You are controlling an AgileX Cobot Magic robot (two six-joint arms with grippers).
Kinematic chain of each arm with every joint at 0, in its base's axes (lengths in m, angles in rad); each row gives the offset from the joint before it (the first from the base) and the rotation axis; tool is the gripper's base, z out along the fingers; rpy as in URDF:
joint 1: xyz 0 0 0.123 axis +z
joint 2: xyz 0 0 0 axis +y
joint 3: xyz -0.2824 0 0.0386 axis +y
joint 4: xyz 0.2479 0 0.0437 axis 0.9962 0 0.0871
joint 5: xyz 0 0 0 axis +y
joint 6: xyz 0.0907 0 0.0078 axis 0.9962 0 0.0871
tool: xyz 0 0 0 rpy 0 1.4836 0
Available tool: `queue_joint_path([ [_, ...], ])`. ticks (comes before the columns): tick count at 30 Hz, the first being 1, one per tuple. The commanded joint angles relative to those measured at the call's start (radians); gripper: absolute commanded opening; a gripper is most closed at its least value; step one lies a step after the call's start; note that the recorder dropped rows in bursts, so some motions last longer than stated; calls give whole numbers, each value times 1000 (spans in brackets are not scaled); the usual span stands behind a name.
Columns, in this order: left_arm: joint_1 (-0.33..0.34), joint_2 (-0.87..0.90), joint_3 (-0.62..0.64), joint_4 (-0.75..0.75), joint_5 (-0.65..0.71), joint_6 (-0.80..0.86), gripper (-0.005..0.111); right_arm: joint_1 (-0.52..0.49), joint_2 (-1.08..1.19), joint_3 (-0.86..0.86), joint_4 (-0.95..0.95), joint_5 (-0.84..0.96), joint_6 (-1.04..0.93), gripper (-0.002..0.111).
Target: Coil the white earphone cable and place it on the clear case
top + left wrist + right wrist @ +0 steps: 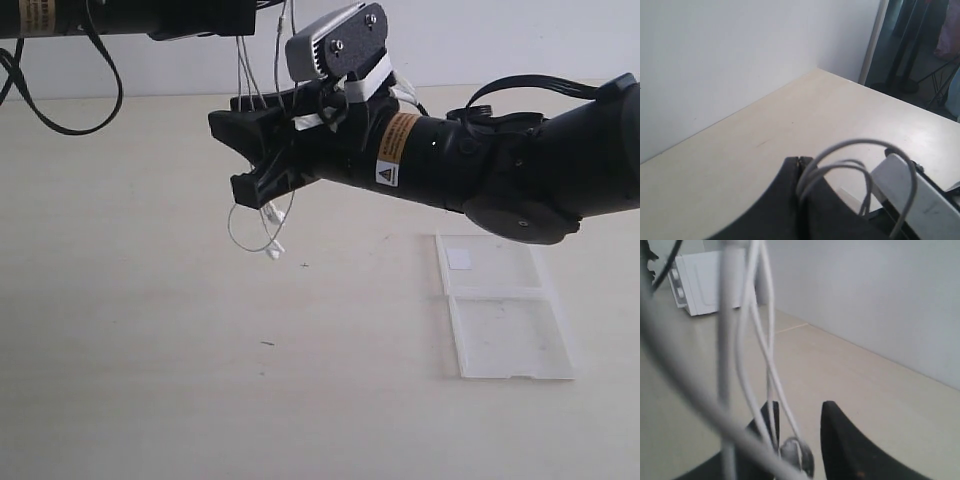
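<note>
The white earphone cable (273, 250) hangs in loops from my left arm (150, 18) at the top of the exterior view, and its earbuds dangle well above the table. In the left wrist view my left gripper (800, 161) is shut on several cable (854, 142) strands that arc out of it. My right gripper (228, 155) reaches in from the right at the hanging strands. Its jaws stand apart, and cable (730, 315) strands and an earbud (796, 454) hang between them, close to one finger. The clear case (500, 310) lies open and flat at the right, with a white sticker (459, 258) on its far half.
The pale table (150, 380) ends at a white wall behind. A white box (695, 285) stands far off in the right wrist view. Past the table's corner in the left wrist view are dark stands (905, 50).
</note>
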Motion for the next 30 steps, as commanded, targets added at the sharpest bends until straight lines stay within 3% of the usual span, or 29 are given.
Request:
queue_joint_path([
  [1, 2, -6, -4, -9, -8, -8, 0, 1, -8, -7, -2, 78, 6, 25],
  [5, 2, -6, -4, -9, -8, -5, 0, 1, -8, -7, -2, 45, 6, 18],
  [22, 2, -6, -4, -3, -8, -6, 0, 1, -48, -7, -6, 32, 6, 18],
  [24, 2, -6, -4, -3, -8, -6, 0, 1, -59, -7, -6, 64, 10, 15],
  [27, 2, -6, -4, -3, -8, -6, 0, 1, -69, -7, -6, 111, 18, 0],
  [30, 2, -6, -4, -3, -8, -6, 0, 1, -69, -7, -6, 122, 33, 0],
])
